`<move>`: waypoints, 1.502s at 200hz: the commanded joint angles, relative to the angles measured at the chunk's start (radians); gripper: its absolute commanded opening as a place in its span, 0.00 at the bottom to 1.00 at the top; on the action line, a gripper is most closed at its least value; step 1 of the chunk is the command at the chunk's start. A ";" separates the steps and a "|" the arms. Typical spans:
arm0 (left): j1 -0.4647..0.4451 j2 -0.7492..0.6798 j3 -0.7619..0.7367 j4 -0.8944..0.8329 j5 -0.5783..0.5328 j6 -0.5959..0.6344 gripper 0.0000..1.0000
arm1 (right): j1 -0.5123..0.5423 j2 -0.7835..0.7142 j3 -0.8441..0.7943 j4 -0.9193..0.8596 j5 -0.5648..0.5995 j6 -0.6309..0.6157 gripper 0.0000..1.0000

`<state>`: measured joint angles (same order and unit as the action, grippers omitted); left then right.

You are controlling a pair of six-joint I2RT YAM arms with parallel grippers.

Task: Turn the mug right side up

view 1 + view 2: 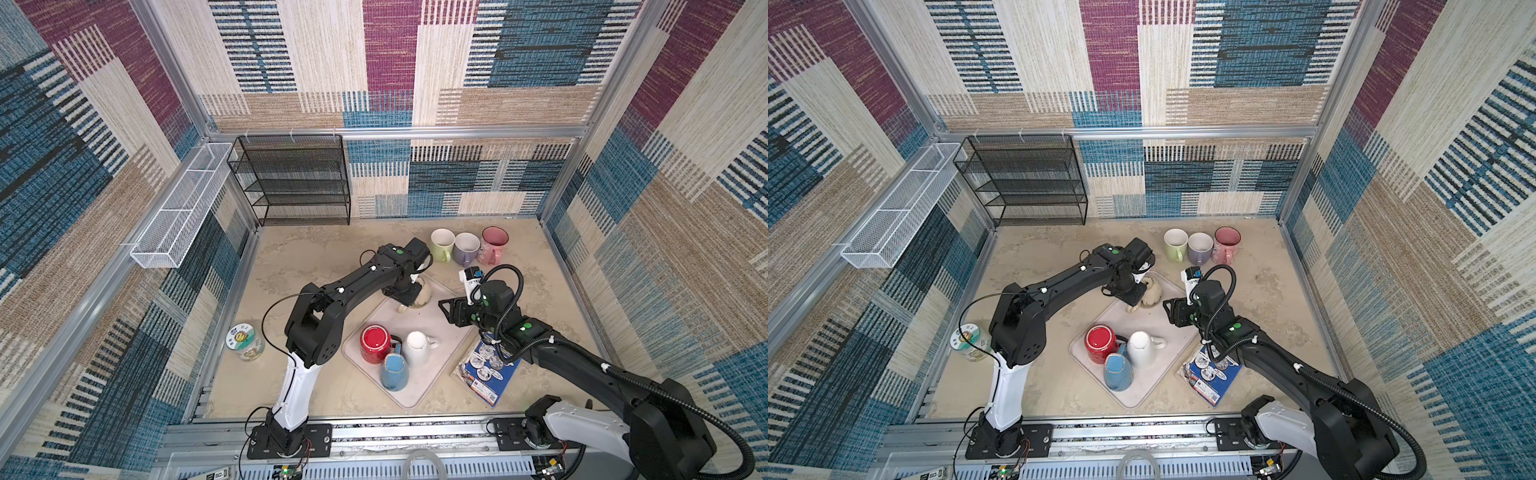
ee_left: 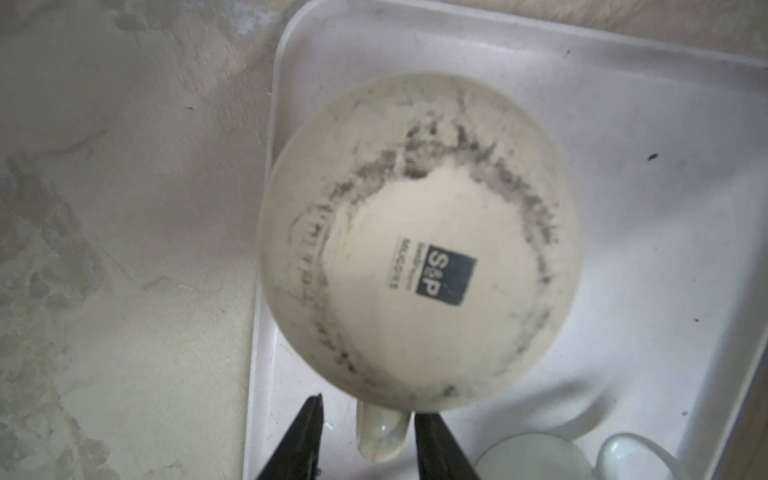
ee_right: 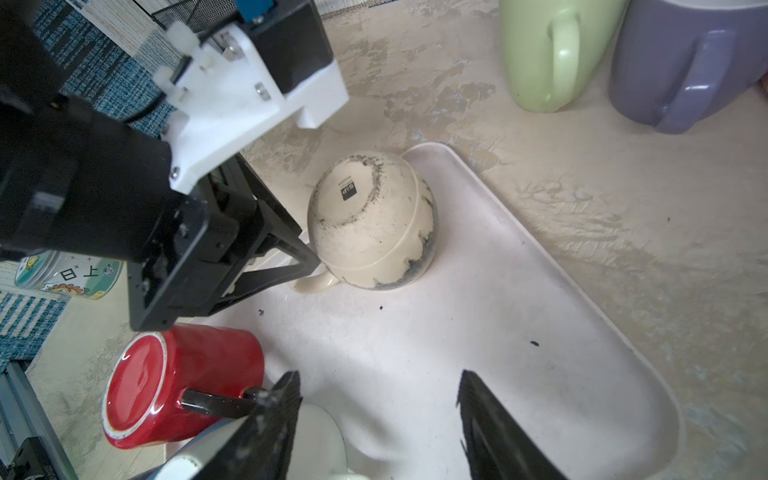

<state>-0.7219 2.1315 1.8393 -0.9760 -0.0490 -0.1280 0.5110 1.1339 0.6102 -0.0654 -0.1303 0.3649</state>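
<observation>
The cream mug [image 3: 370,220] stands upside down in the far corner of the white tray [image 3: 540,324] on the table [image 3: 582,166]. The left claw [image 2: 368,406] is spread astride the mug handle [image 2: 380,436], not clamping it. The right claw [image 3: 379,374] is spread and empty above the tray.

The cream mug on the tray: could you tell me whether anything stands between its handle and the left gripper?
Nothing visible does. The left gripper straddles the handle of the upside-down cream mug, one finger on each side, with only bare tray showing in the gaps.
</observation>
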 commanded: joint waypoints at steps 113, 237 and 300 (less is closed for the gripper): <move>-0.003 0.062 0.049 -0.005 -0.017 0.001 0.31 | -0.003 0.030 0.008 0.041 -0.003 0.000 0.64; -0.003 0.057 0.061 -0.005 -0.064 -0.002 0.00 | -0.009 0.017 0.001 0.048 -0.005 0.003 0.64; -0.003 -0.031 0.053 -0.005 -0.062 0.007 0.00 | -0.012 -0.006 -0.010 0.065 -0.039 0.004 0.64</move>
<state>-0.7242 2.1414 1.8938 -0.9913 -0.1005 -0.1314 0.5022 1.1381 0.6064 -0.0414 -0.1425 0.3645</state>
